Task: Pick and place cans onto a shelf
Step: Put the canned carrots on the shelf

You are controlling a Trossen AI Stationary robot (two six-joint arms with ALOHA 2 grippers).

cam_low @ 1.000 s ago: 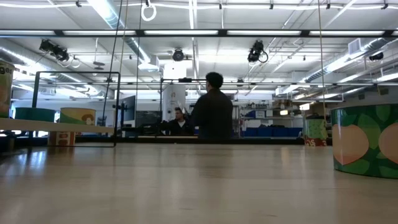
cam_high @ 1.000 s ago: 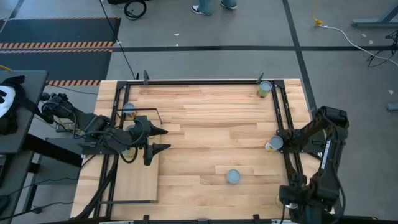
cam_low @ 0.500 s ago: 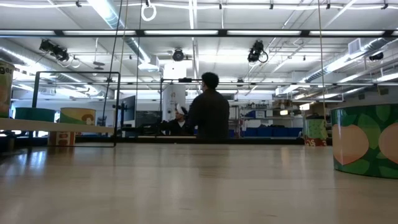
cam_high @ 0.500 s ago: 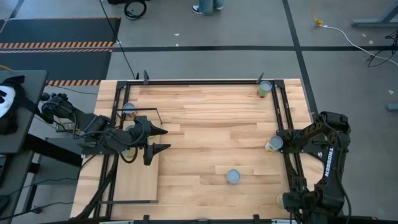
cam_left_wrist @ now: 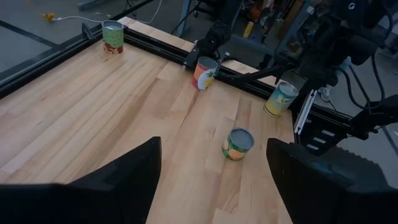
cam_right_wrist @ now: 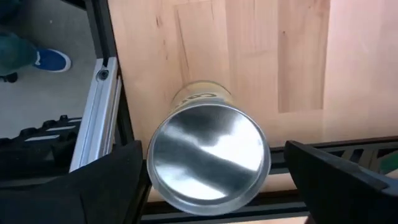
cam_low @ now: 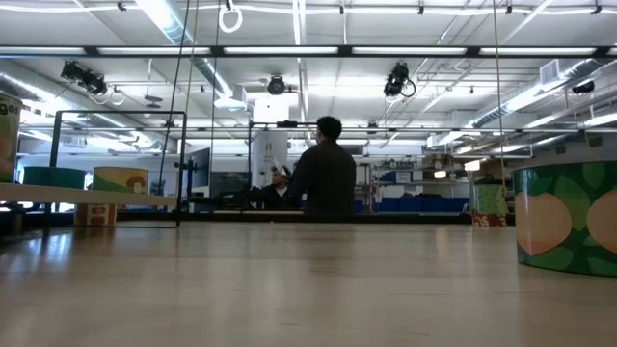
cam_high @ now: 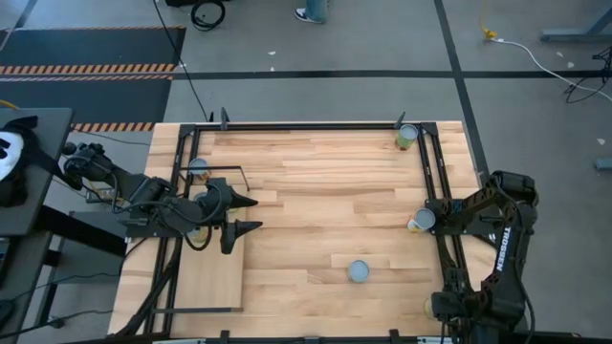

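Butcher-block wood is forming the tabletop (cam_high: pixel 316 191), and several cans are standing on it in the high view. One can (cam_high: pixel 407 136) with green sides is sitting at the far right corner, a second can (cam_high: pixel 422 221) is resting against the black rail on the right edge, a third with a pale-blue top (cam_high: pixel 359 271) is standing alone toward the near side, and a fourth (cam_high: pixel 198 169) is sitting near the far left corner beside the shelf frame.

The shelf (cam_high: pixel 212 277), a light board edged in thin black metal, is lying along the left side of the table. The left gripper (cam_high: pixel 251 214) is hovering over it with its two dark fingers (cam_left_wrist: pixel 127 180) spread apart and nothing between them; its wrist camera is looking across the table at the cans on the far side.

The right gripper (cam_right_wrist: pixel 208 180) is poised directly above another can at the near right corner. In the right wrist view the silvery lid (cam_right_wrist: pixel 208 158) is filling the gap between the two fingers, which are standing wide on either side of it and not touching its sides. The right arm (cam_high: pixel 502 239) is folding back over the table's right edge.

In the low view a green-patterned can (cam_low: pixel 569 217) is looming at the right, and a person (cam_low: pixel 326 173) is standing in the room behind the table.
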